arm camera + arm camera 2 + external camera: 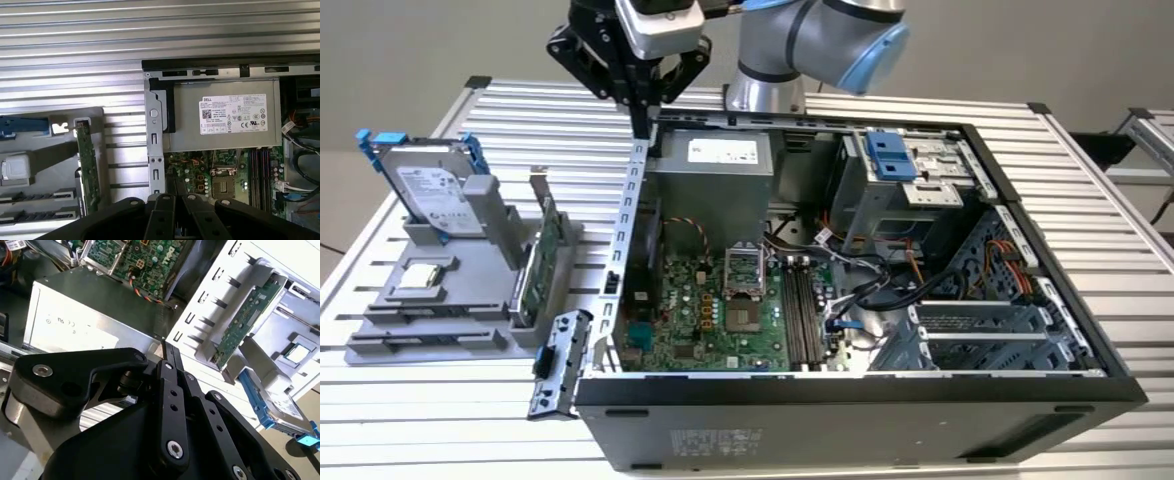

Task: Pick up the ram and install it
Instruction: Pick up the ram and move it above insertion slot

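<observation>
My gripper hangs above the back corner of the open computer case, on the exterior view's left, over the case wall beside the power supply. Its black fingers meet at the tip with nothing between them. The motherboard's long memory slots lie inside the case next to the processor socket. I cannot make out the ram with certainty. Two narrow dark strips lie in the front grooves of the grey fixture.
The grey fixture on the exterior view's left also holds a silver hard drive with blue rails, an upright green card and a small square chip. A blue-and-black rail leans at the case's front corner. Cables cross the case interior.
</observation>
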Controlling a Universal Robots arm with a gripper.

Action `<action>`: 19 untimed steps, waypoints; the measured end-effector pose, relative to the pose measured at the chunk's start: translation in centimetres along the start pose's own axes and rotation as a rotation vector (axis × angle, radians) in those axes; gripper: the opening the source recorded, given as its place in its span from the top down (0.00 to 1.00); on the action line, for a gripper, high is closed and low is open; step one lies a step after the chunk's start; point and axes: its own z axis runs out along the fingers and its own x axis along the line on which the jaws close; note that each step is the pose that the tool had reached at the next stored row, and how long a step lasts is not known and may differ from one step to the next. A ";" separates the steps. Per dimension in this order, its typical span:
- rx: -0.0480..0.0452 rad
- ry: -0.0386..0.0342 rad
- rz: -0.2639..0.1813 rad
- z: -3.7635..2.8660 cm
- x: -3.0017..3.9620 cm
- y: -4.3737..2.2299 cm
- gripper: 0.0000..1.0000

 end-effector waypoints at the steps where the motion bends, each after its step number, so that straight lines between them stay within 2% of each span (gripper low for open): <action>1: 0.0001 0.0000 0.000 -0.01 0.24 -0.02 1.00; 19: 0.0000 0.0000 0.000 -0.12 5.11 -0.36 1.00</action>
